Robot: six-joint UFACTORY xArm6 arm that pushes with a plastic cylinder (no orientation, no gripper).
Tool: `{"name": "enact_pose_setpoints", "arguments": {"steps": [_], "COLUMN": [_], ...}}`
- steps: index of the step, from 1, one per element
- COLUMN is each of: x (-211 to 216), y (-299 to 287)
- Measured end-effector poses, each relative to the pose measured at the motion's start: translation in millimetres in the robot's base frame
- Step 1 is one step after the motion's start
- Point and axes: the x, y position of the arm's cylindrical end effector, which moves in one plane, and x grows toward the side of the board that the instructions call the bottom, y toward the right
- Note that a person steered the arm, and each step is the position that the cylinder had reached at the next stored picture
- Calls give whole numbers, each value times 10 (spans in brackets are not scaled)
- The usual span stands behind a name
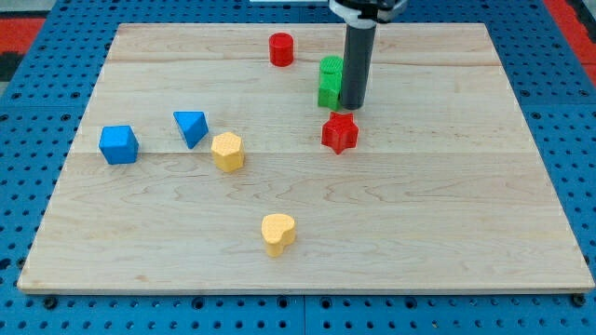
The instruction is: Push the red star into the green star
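The red star (pixel 340 133) lies right of the board's middle. The green star (pixel 328 94) sits just above it and slightly to the left, with a small gap between them. A second green block (pixel 331 67) touches the green star's upper side. My tip (pixel 352 106) stands right beside the green star, on its right, and just above the red star, not clearly touching either. The dark rod hides part of the green blocks' right edges.
A red cylinder (pixel 281 48) stands near the view's top. A blue cube (pixel 118 144), a blue triangular block (pixel 191 127) and a yellow hexagonal block (pixel 227 151) lie at the left. A yellow heart (pixel 277 233) lies lower centre. The wooden board (pixel 447 233) rests on blue pegboard.
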Motion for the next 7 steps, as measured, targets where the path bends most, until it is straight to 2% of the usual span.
{"name": "enact_pose_setpoints", "arguments": {"steps": [1,2,3,4,5,6,7], "x": [-392,-568,-524,-53,801,1034,669], "y": [-87,-326,-342,242,574,96,-303]}}
